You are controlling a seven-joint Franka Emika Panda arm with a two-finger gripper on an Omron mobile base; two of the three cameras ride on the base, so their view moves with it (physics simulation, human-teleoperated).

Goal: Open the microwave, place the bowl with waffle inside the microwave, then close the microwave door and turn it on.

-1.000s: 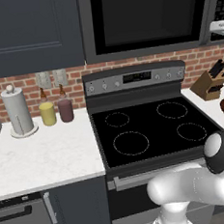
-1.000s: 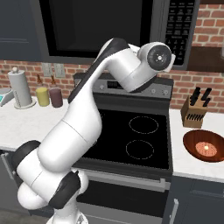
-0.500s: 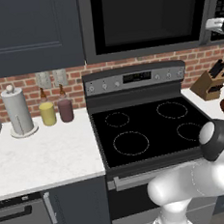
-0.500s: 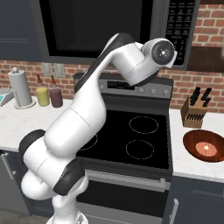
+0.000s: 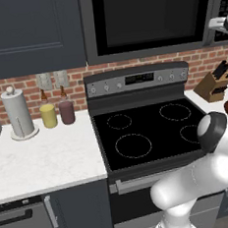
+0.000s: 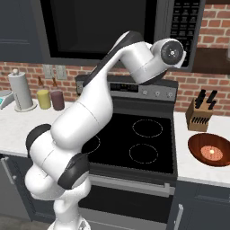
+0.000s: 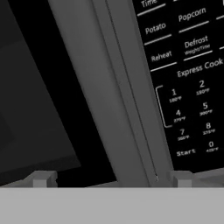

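Grey door frame of the microwave (image 5: 146, 21) runs steeply up the hand view's centre, its edge between my wide-open, empty jaws, keypad (image 7: 188, 87) right. Bowl (image 6: 212, 149) with waffle (image 6: 211, 153) sits lower right on the tabletop (image 6: 197, 166).

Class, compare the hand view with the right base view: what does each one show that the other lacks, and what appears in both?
Hand view alone: the keypad labels up close, such as Popcorn, Reheat and Start, and the open claw with its two fingertips standing wide apart either side of the door's grey edge strip.

Right base view alone: the bowl holding the waffle on the counter right of the stove, the knife block, and the paper towel roll.

Both: the microwave, its shut microwave door with dark glass, and the button panel.
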